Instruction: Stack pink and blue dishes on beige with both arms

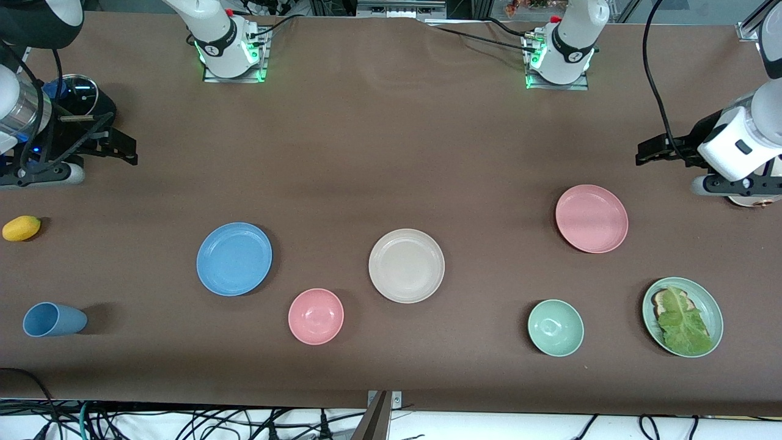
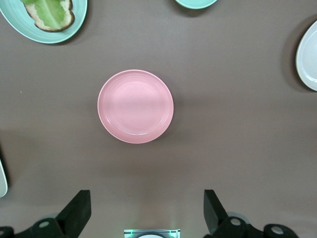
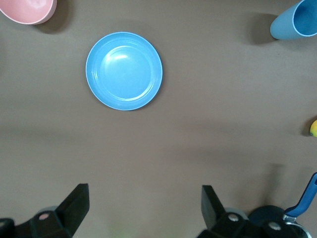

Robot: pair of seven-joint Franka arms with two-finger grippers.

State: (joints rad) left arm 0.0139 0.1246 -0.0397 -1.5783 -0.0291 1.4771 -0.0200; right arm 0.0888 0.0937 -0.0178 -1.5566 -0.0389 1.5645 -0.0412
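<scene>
The sky-blue plate (image 1: 234, 258) (image 3: 124, 70) lies flat toward the right arm's end of the table. The beige plate (image 1: 406, 265) (image 2: 309, 57) rests near the middle with nothing on it. The pale pink plate (image 1: 591, 218) (image 2: 135, 106) sits toward the left arm's end. My right gripper (image 1: 125, 150) (image 3: 144, 206) hangs open over bare cloth at its own end, well apart from the blue plate. My left gripper (image 1: 644, 153) (image 2: 147, 208) is also open and holds nothing, over bare cloth beside the pink plate.
A small pink bowl (image 1: 316, 316) and a mint bowl (image 1: 555, 327) lie nearer the camera than the plates. A mint plate (image 1: 702, 294) carries lettuce. A blue cup (image 1: 54, 319) lies on its side, near a yellow fruit (image 1: 21, 228). A lidded dark pot (image 1: 76, 91) stands under the right arm.
</scene>
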